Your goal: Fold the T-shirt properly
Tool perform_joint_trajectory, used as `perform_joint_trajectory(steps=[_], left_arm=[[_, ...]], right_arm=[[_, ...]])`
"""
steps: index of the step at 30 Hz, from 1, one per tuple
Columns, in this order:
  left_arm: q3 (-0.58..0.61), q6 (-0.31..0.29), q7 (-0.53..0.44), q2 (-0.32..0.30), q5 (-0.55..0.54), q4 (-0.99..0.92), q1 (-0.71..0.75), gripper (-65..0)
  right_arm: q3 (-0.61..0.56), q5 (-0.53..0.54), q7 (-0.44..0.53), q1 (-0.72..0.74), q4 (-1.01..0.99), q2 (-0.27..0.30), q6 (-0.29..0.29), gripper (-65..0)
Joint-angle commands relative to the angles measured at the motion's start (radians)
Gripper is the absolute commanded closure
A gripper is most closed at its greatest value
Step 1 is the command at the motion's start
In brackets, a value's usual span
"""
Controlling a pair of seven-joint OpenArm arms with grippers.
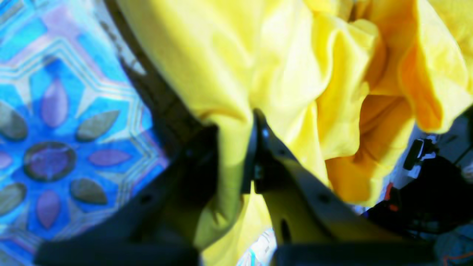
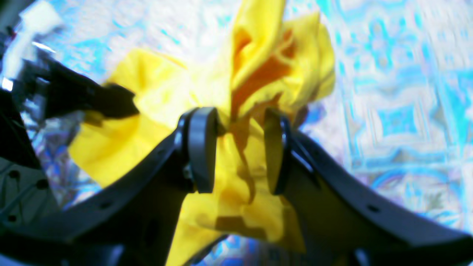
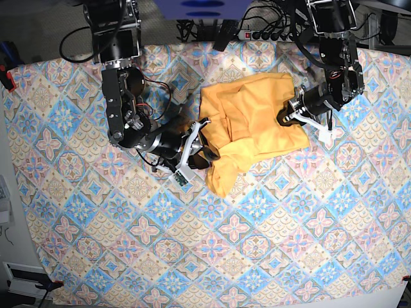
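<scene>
**Here, a yellow shirt bunched between two arms**

Roughly in the middle of the far half of the table, the T-shirt (image 3: 250, 125) lies crumpled on the patterned tablecloth (image 3: 96, 224), with an arm at each end of it.

On the left of the base view is the right arm. Its gripper (image 3: 200, 146) sits at the shirt's left edge, where a loose tail of cloth hangs toward the near side. In the right wrist view the two fingers (image 2: 201, 147) stand apart with a clear gap, and a rumpled fold of the T-shirt (image 2: 236, 177) runs between them. The cloth passes through that gap without being squeezed flat; the frames do not settle whether the pads touch it, so this gripper reads as released rather than pinching.

The body of the shirt spreads rightward from there in soft ridges, its far edge fairly straight, its near edge uneven.

On the right of the base view is the left arm. Its gripper (image 3: 297, 109) meets the shirt's right edge. In the left wrist view the fingers (image 1: 258, 147) are clenched on a narrow fold of the T-shirt (image 1: 229, 155), and the cloth fans out wide above the pinch.
</scene>
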Motion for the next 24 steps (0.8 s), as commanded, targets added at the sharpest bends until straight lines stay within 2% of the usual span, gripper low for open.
perform_joint_trajectory(steps=[1, 11, 16, 17, 20, 21, 24], left_arm=[[-0.001, -0.007, -0.008, -0.007, -0.017, 0.012, -0.011, 0.0], [-0.005, -0.005, -0.008, -0.007, -0.017, 0.012, -0.006, 0.0], [-0.008, -0.005, -0.008, -0.009, -0.017, 0.012, -0.005, 0.0], [-0.008, -0.005, -0.008, -0.01, -0.017, 0.012, -0.005, 0.0], [-0.008, -0.005, -0.008, -0.01, -0.017, 0.013, -0.005, 0.0], [-0.008, -0.005, -0.008, -0.01, -0.017, 0.013, -0.005, 0.0], [-0.009, -0.007, -0.008, -0.013, -0.017, 0.013, -0.005, 0.0]], right_arm=[[-0.002, 0.02, 0.025, 0.018, 0.001, -0.007, 0.011, -20.9], [-0.005, 0.02, 0.026, 0.027, -0.047, -0.015, 0.011, -21.0], [-0.086, 0.02, 0.097, 0.075, -0.155, -0.015, 0.011, -20.3], [-0.103, 0.02, 0.109, 0.076, -0.172, -0.015, 0.011, -18.1], [-0.125, 0.024, 0.12, 0.082, -0.194, -0.015, 0.011, -2.9], [-0.128, 0.024, 0.12, 0.082, -0.188, -0.015, 0.011, -1.4], [-0.132, 0.027, 0.12, 0.078, -0.149, -0.015, 0.011, -3.4]])
